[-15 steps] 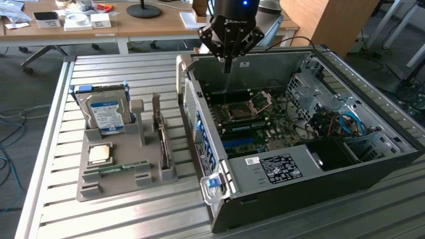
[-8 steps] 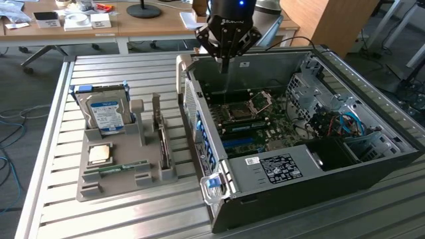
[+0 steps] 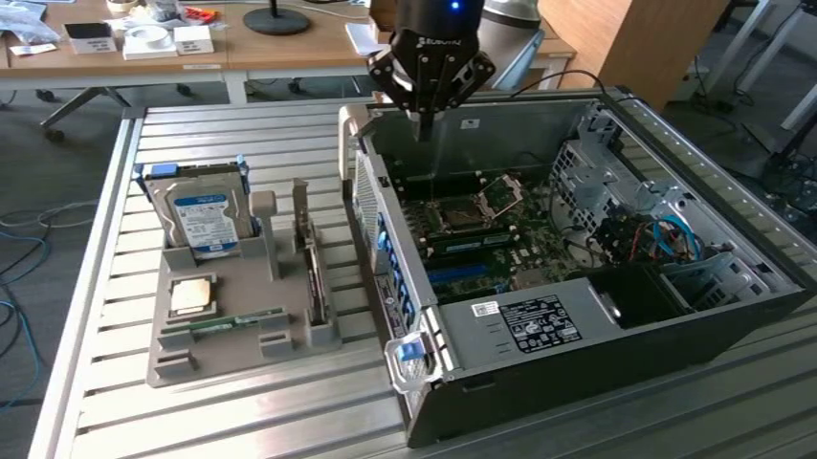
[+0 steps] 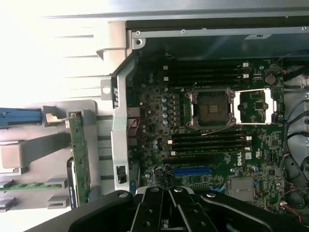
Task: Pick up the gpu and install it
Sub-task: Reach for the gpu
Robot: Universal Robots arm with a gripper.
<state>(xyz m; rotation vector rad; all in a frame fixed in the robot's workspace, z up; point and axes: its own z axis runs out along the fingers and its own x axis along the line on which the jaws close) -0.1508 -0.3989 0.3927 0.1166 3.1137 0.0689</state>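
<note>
Exterior view: jaws hang over the open computer case [image 3: 613, 373], above its motherboard [image 3: 475, 229].
Jaw state: narrow, holding nothing.
Location of gpu [image 3: 312, 273]: upright in grey holder [image 3: 179, 356] on the desk [image 3: 191, 421].

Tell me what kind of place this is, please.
Probably a robotics lab or workshop: an open computer case and a grey parts holder sit on a slatted metal table, office desks behind.

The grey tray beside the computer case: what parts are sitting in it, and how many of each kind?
Hard drive: 1
Processor chip: 1
RAM stick: 1
gpu: 1
Total: 4
</note>
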